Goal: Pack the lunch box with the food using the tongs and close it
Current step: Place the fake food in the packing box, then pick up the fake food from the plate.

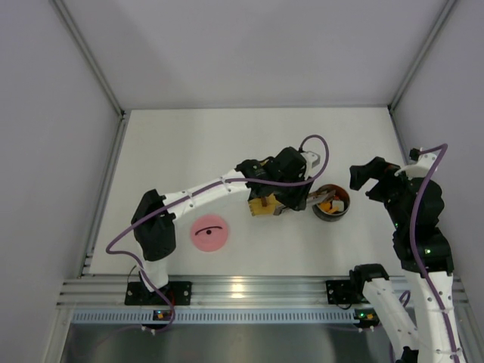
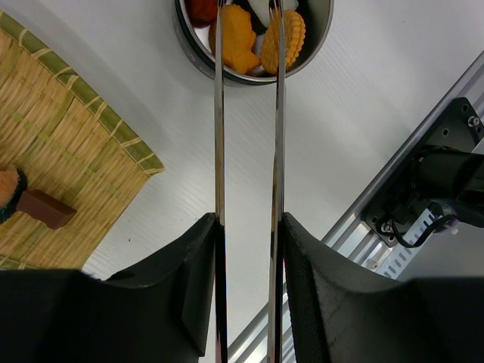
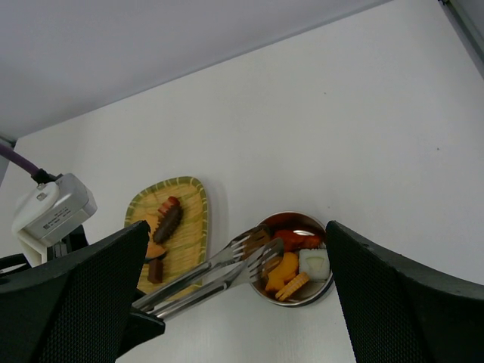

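My left gripper (image 1: 293, 189) (image 2: 249, 223) is shut on the tongs (image 1: 314, 198) (image 2: 219, 151) (image 3: 204, 276), pressing their two slim arms from outside. The tong tips hang over the left rim of the lunch box (image 1: 318, 212) (image 2: 187, 47) (image 3: 302, 300), with nothing seen between them. Orange, red and white food (image 1: 333, 204) (image 2: 236, 41) (image 3: 283, 272) lies inside it. More food (image 2: 45, 209) (image 3: 168, 221) rests on the yellow woven tray (image 1: 262, 206) (image 2: 68, 144) (image 3: 193, 219). The pink lid (image 1: 209, 233) lies flat on the table to the left. My right gripper (image 1: 361, 180) (image 3: 237, 231) hovers open above and right of the lunch box.
An aluminium rail (image 1: 242, 291) (image 2: 363, 227) runs along the near table edge, with the arm bases bolted on it. White walls close off the left, back and right sides. The left arm stretches across the table above the tray.
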Available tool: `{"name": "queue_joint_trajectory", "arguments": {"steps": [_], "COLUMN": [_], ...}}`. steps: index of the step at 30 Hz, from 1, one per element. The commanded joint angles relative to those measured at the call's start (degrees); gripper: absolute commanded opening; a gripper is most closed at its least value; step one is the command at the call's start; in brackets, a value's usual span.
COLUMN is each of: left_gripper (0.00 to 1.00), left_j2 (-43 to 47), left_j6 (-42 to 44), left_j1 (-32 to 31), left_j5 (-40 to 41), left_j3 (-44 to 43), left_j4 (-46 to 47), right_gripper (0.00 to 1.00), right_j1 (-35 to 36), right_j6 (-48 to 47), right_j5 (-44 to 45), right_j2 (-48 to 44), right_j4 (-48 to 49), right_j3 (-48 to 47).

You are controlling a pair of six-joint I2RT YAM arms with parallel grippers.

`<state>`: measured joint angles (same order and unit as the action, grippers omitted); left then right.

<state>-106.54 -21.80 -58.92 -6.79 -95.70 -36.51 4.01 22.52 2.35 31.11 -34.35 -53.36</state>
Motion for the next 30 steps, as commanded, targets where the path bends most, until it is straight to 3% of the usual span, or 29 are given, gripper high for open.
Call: {"name": "queue_joint_trajectory", "arguments": {"steps": [1, 10, 14, 16, 20, 24, 27, 30], "left_gripper": [0.43, 0.42, 0.39, 0.40, 0.41, 0.44, 0.45, 0.46], "left_j2": [1.2, 3.5, 4.8, 6.9, 12.2, 17.1, 17.2, 16.8], "left_j6": [1.4, 2.0, 1.5, 0.6, -0.6, -0.8, -1.8, -2.5], "left_j1": [0.1, 0.1, 0.1, 0.0, 0.1, 0.1, 0.9, 3.0], "left_j5": [-0.9, -4.4, -2.4, 0.8, 14.9, 21.5, 29.2, 32.0], "left_j3": [-1.9, 0.6, 1.1, 2.4, 4.3, 4.5, 3.8, 6.3], "left_j4": [1.4, 2.0, 1.6, 1.4, 0.1, -1.6, -6.9, -9.8], "right_gripper": [0.98, 0.98, 0.98, 0.98, 0.98, 0.98, 0.98, 0.98], "right_j1": [-0.7, -0.6, -0.6, -0.7, -0.6, -0.7, -0.6, -0.6], "right_j6": [-0.6, -0.6, -0.5, -0.6, -0.6, -0.3, -0.3, -0.2], "right_j5": [0.6, 0.5, 0.3, 0.5, 0.2, -0.3, -0.3, -0.4], "right_j2": [-0.6, -0.6, -0.4, -0.3, -0.2, 0.4, 0.4, 0.6], "right_j4": [-1.2, -0.9, -0.9, -1.0, -0.7, -0.3, -0.3, -0.1], "right_j3": [-0.7, -0.8, -0.9, -1.1, -1.3, -1.3, -1.5, -1.6]}}
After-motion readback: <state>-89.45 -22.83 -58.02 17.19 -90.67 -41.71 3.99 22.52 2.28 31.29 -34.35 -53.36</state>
